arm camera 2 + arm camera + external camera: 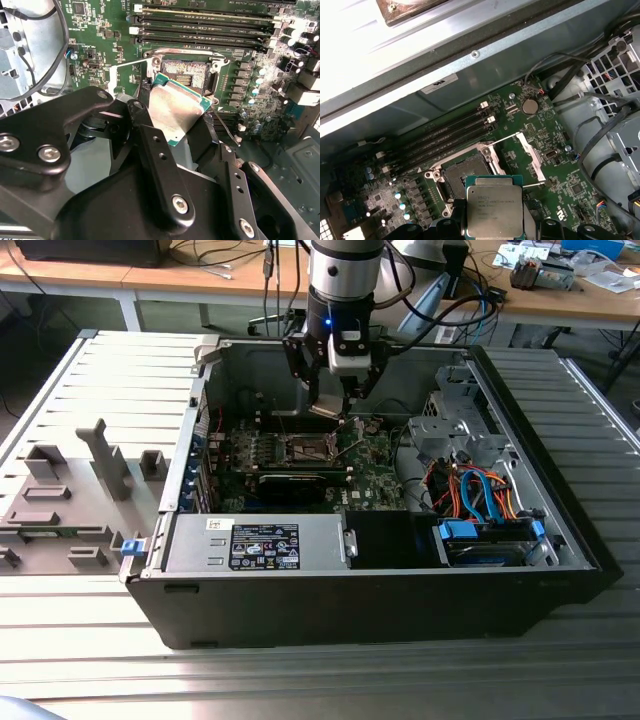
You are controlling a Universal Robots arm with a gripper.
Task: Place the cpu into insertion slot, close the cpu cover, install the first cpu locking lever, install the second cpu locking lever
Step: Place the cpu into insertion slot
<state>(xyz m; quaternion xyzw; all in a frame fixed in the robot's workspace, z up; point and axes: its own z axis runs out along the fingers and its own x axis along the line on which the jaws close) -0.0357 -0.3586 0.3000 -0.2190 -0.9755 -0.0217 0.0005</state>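
My gripper (328, 406) is shut on the cpu (175, 107), a flat square chip with a silvery top and green edge, held by its sides between the black fingers (145, 132). The cpu (494, 212) hangs tilted just above the green board, a little to one side of the insertion slot (462, 175). That slot (186, 75) lies bare, its dark pin field showing inside the metal rim. The cpu cover (530, 155) is swung open beside the slot and shows as a thin silvery frame (116, 72). In the exterior view the slot (308, 448) sits below the gripper.
The open computer case (520, 420) walls in the board on all sides. Long black memory slots (205, 30) run beside the socket. A labelled power supply (255, 540) lies at the front, with a drive cage and orange and blue cables (480, 495) at the exterior view's right. Grey fixtures (70, 490) stand outside at the left.
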